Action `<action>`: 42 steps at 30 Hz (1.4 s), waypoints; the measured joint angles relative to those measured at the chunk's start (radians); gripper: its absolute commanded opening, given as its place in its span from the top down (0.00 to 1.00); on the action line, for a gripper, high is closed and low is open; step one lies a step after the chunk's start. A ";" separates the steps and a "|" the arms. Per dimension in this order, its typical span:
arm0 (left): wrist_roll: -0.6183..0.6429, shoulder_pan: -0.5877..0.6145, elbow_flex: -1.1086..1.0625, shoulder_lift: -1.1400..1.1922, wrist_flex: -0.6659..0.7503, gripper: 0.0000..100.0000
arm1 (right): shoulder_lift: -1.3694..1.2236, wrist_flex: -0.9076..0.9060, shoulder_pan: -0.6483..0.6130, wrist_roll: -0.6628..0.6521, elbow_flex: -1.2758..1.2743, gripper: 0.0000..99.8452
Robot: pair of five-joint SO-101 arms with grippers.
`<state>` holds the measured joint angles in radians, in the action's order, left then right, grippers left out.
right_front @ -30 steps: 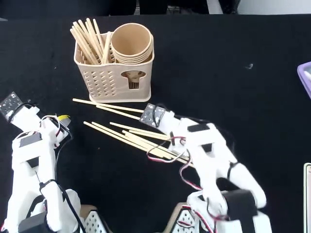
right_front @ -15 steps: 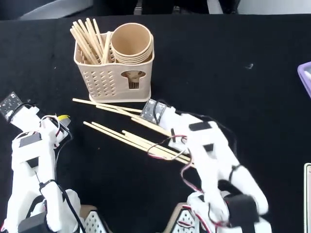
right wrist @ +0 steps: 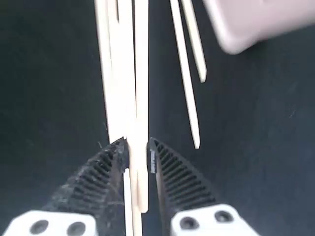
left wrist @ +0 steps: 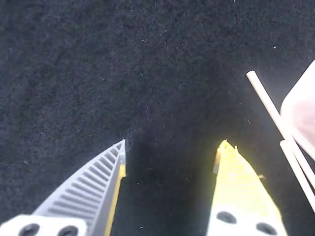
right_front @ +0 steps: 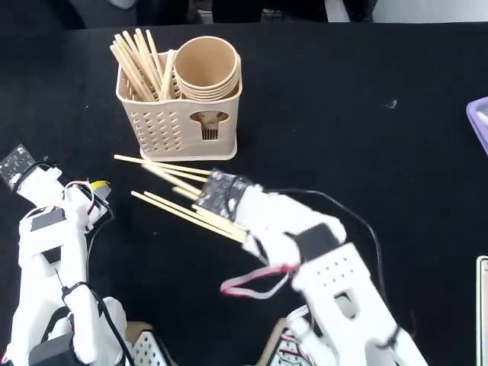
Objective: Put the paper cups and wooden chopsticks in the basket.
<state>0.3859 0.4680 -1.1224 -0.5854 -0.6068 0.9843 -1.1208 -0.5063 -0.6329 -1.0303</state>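
From above, the right claw sits low over the loose sticks on the black table. Just past its tip stands the basket, with the cups and a bunch of sticks standing inside. The left claw is off to the side, apart from the loose sticks.

The left wrist camera shows the left claw wide open over the table, holding nothing. Two loose sticks lie beside its yellow jaw.

The right wrist camera shows the right claw narrow, pinching some of the loose sticks. More run straight ahead of it, and the basket's blurry corner is farther ahead.
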 measured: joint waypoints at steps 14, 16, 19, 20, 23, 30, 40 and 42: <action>0.000 0.000 0.000 0.000 0.000 0.71 | 0.068 0.611 -0.104 0.347 0.054 0.99; 0.000 0.000 0.000 0.000 0.000 0.71 | 0.025 0.738 -0.104 0.379 0.054 0.99; 0.000 0.000 0.000 0.000 0.000 0.71 | -0.057 0.922 -0.104 0.431 0.063 0.99; 0.000 0.000 0.000 0.000 0.000 0.71 | -0.084 0.973 -0.104 0.445 0.080 0.99; 0.000 0.000 0.000 0.000 0.000 0.71 | -0.170 1.089 -0.104 0.479 0.158 0.99; 0.000 0.000 -0.002 0.000 0.000 0.71 | -0.428 1.131 -0.104 0.534 0.442 0.99; 0.000 0.000 -0.002 0.000 0.000 0.71 | -0.852 1.132 -0.104 0.535 0.809 0.99; 0.000 0.000 -0.002 0.000 0.000 0.71 | -0.905 1.132 -0.104 0.535 0.847 0.99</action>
<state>0.3859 0.4680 -1.1239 -0.5854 -0.6068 0.0790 0.0115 -0.6107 -0.0974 -0.1834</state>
